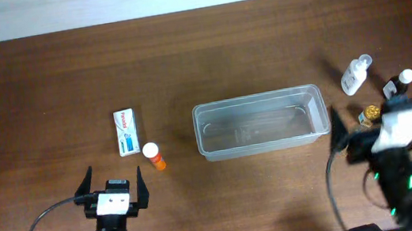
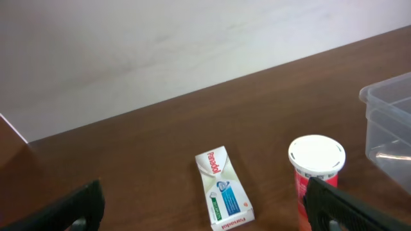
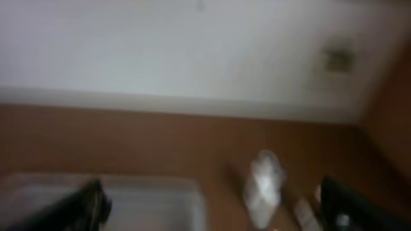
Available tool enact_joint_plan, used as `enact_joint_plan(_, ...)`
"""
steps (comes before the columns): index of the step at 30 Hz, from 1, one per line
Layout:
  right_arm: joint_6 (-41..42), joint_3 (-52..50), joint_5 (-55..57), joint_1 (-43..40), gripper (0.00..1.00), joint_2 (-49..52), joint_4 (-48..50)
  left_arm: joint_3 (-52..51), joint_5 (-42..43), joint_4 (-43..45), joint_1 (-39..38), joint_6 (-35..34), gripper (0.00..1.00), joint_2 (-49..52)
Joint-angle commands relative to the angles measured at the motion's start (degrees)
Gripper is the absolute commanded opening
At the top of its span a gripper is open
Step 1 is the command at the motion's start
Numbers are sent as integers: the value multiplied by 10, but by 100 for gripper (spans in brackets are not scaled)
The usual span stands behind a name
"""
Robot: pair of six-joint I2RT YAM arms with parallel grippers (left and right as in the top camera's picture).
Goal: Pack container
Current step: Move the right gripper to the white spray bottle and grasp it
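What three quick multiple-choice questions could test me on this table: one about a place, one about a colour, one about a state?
1. Where does the white-and-blue box lie?
A) inside the container
B) on the table, outside the container
C) off the table, on the floor

2. What colour is the cap of the orange bottle?
A) black
B) green
C) white

3. What state is the container in?
A) empty
B) half full
C) closed with a lid

Answers: 1 B, the overhead view shows it on bare wood apart from the container. 2 C, the left wrist view shows a white top. 3 A, only its clear floor shows.
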Motion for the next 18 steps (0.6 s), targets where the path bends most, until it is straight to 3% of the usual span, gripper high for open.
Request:
enact_joint_plan(1,-20,150,120,-32,99,137,-109,-3,7,2,3,1,99,-4)
enact_joint_plan(9,-22,467,-52,-189,98,426,-357,-3,7,2,3,1,99,-4)
enact_joint_plan(16,-21,513,-94,-215,98,555,-338,-3,7,2,3,1,99,-4)
enact_joint_plan(18,-54,513,-101,-215,99,585,-326,-3,7,2,3,0,99,-4)
